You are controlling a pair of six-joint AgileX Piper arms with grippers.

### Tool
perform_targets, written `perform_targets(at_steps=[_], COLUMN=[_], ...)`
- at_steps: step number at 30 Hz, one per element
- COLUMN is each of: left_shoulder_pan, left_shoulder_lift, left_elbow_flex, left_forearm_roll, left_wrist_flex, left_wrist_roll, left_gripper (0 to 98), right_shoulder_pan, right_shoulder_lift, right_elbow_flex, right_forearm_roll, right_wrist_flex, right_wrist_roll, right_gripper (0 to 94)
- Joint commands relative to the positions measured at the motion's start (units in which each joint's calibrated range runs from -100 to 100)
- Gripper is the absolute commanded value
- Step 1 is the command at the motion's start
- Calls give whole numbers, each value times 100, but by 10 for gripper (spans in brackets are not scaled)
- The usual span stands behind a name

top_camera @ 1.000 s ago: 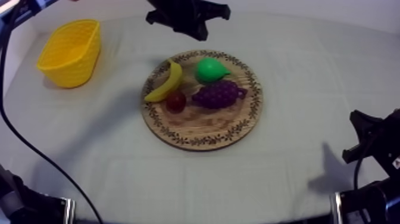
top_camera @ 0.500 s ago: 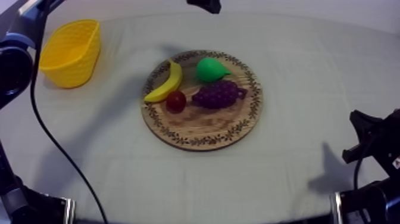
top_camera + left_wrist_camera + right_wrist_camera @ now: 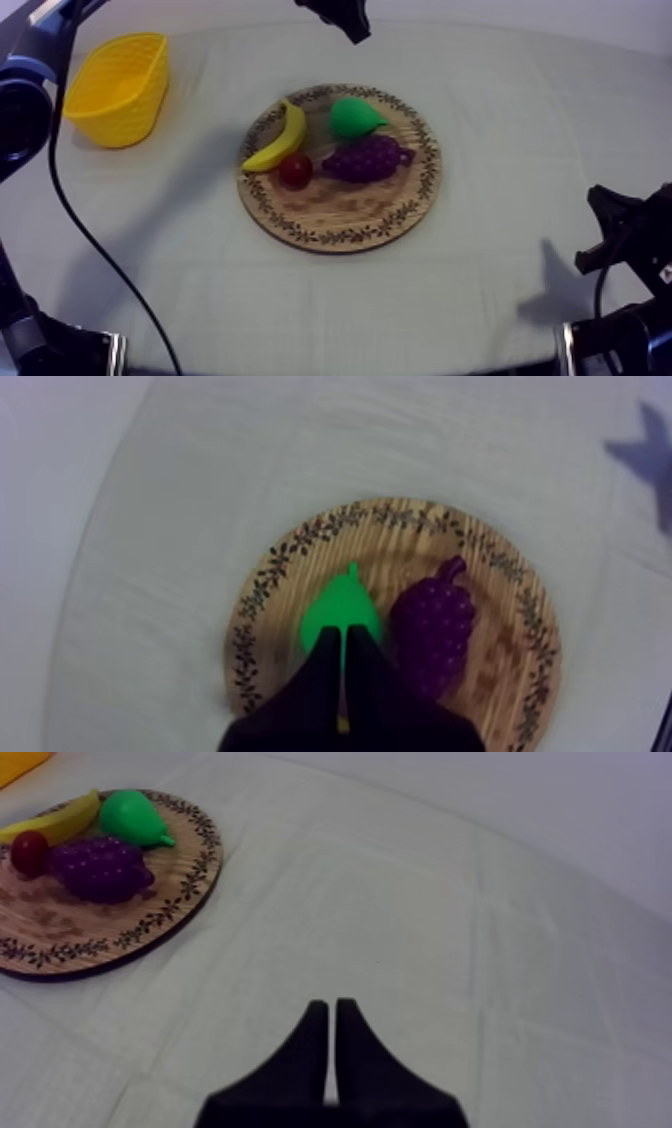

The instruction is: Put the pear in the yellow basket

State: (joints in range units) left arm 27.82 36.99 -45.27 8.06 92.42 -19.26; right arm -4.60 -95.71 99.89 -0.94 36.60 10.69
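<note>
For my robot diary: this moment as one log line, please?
left end effector shut, pointed at pear | right end effector shut, over cloth | pear on wooden board

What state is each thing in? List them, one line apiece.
wooden board: flat on the cloth, bearing four fruits.
pear: lying on the board, ungrasped.
banana: lying on the board.
bunch of grapes: lying on the board.
small red fruit: resting on the board.
yellow basket: upright, apart from the board.
left hand: shut on nothing, above the pear.
right hand: shut on nothing, over bare cloth.
</note>
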Motion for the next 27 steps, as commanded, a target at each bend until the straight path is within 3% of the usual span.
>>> perform_targets(at_steps=[1,5,10,27], left_shoulder_pan=[20,47,16,-119], left_shoulder_lift=[-4,-54,-95,-103], left_elbow_flex=[-11,-22,22,413], left_forearm_roll=[-65,-112,-104,-108], left_wrist_flex=[37,35,17,340], left_wrist_roll=[-913,-1053,-975,-502], left_gripper=[11,15,79,636], right_shoulder_pan=[0,0,0,0], right_shoulder_lift=[-4,-4,-4,-4], right_elbow_flex=[0,0,0,0], right_forearm_roll=[-1,-1,-1,-1], right_wrist_flex=[1,1,1,1], right_wrist_roll=[-2,-2,-2,-2], right_gripper=[4,4,4,4])
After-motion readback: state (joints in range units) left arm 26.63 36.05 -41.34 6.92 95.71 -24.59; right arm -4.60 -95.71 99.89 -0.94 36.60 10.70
